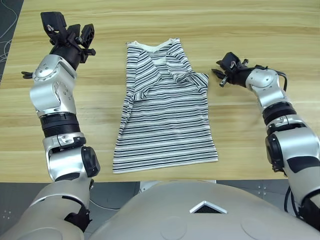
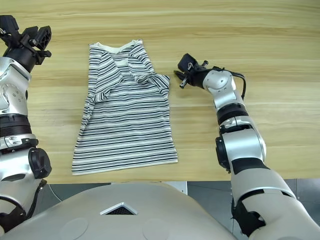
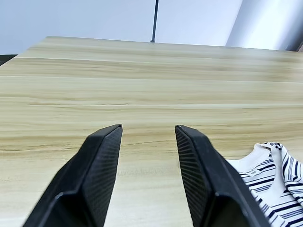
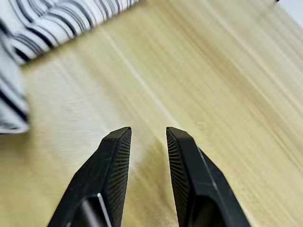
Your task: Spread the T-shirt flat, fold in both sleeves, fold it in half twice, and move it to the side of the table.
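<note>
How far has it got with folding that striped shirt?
The T-shirt lies spread on the table with the left sleeve tucked in but the right one still sticking out, so that step isn't done. Nothing is in hand: the left pincer and right pincer are open, off the cloth. The right sleeve, two halvings and moving it aside remain.

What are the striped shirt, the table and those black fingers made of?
Shirt: soft knit cloth, probably cotton, since it creases and drapes. Table: pale wood or wood-look laminate, matte, with long grain lines. Left fingers: black and matte with ribbed inner faces, likely plastic or rubber.
</note>
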Tool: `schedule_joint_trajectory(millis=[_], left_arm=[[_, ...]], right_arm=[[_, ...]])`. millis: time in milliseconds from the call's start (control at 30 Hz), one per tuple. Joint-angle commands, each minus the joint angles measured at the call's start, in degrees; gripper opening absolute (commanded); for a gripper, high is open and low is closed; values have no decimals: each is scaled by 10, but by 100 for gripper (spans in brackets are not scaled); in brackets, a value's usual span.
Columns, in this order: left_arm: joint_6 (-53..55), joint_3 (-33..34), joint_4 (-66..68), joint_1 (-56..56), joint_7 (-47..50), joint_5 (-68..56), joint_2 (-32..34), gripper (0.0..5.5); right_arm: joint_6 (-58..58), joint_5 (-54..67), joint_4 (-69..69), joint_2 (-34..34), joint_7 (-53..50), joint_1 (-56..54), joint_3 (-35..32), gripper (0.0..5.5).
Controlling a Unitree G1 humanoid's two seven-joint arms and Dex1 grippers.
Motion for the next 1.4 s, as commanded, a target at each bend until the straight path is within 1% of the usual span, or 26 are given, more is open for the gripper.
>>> schedule_joint_trajectory(millis=[33,167,333,500,600,733,867,1167,1267,1400], left_arm=[[3,-3,-4,5,-3,4,1,211],[4,-3,-6,8,-5,3,2,211],[5,-3,-7,7,-7,4,4,211],[7,-4,-8,5,-8,4,4,211],[10,-4,-14,5,-9,3,5,211],[14,-6,-20,6,-8,4,3,211],[16,-11,-19,3,-9,4,0,211],[16,-19,-18,1,-11,4,-2,211],[1,-43,-19,7,-26,20,1,211],[-53,-104,-51,42,-90,54,15,211]], right_arm=[[1,-4,-7,18,38,42,20,138],[12,23,-75,31,64,68,17,138],[37,31,-151,26,58,93,15,138],[35,-12,-222,8,3,124,32,138],[42,-47,-306,-8,-20,165,48,138],[64,-77,-401,-26,-29,210,62,138],[96,-80,-493,-36,-21,251,68,138],[134,-94,-590,-54,-19,290,78,138],[145,-82,-620,-76,-2,297,62,138],[150,6,-646,-133,70,296,5,138]])
